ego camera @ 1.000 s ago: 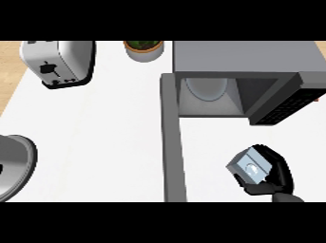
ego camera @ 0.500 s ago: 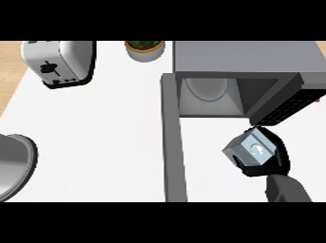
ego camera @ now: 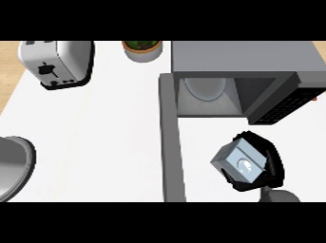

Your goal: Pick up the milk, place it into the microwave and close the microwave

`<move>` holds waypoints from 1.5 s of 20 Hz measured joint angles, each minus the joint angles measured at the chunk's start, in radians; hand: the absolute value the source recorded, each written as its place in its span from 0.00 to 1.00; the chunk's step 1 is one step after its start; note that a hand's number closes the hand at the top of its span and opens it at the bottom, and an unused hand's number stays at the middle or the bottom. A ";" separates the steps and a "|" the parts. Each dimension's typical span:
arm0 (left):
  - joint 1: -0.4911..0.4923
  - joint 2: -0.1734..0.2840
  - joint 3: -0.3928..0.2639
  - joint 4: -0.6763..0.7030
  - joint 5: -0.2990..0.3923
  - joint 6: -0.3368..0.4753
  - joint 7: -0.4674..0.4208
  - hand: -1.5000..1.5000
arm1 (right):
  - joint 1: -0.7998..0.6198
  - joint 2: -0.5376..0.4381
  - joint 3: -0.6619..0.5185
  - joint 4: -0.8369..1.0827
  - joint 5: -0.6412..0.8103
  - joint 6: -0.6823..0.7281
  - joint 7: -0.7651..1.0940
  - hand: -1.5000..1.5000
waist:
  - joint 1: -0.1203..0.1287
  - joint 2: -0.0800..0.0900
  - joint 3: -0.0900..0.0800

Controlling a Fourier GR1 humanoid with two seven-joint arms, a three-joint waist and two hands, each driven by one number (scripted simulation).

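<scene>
right hand (ego camera: 269,163) is wrapped around the milk (ego camera: 240,161), holding it just in front of the open microwave (ego camera: 244,78), door (ego camera: 172,142) swung wide over the table (ego camera: 95,128). left hand is barely showing at the left edge

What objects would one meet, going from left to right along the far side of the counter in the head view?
Toaster → potted plant → microwave with its open door. Nearer to the robot, the right hand holds the milk in front of the opening.
</scene>
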 measured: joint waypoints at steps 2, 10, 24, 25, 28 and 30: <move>0.015 -0.002 0.013 -0.012 0.019 -0.010 0.006 0.00 | 0.048 0.019 0.037 -0.108 -0.003 -0.028 0.061 1.00 | 0.000 0.000 0.000; 0.024 -0.005 0.033 -0.003 0.049 -0.034 -0.003 0.00 | 0.182 0.044 0.183 -0.419 -0.040 -0.184 0.266 1.00 | 0.004 0.001 0.000; 0.024 0.019 0.152 0.049 0.110 -0.106 -0.014 0.00 | -0.085 0.046 0.349 -0.402 0.025 -0.597 0.414 1.00 | 0.013 0.002 0.001; 0.014 0.026 0.162 0.065 0.113 -0.110 -0.016 0.00 | -0.119 0.046 0.339 -0.373 0.036 -0.622 0.423 1.00 | 0.013 0.002 0.001; 0.004 0.033 0.180 0.070 0.126 -0.120 -0.008 0.00 | -0.204 0.041 0.310 -0.264 0.041 -0.677 0.413 1.00 | 0.014 0.002 0.002; -0.002 0.043 0.192 0.076 0.140 -0.128 0.003 0.00 | -0.251 0.038 0.278 -0.187 0.039 -0.692 0.407 1.00 | 0.015 0.002 0.002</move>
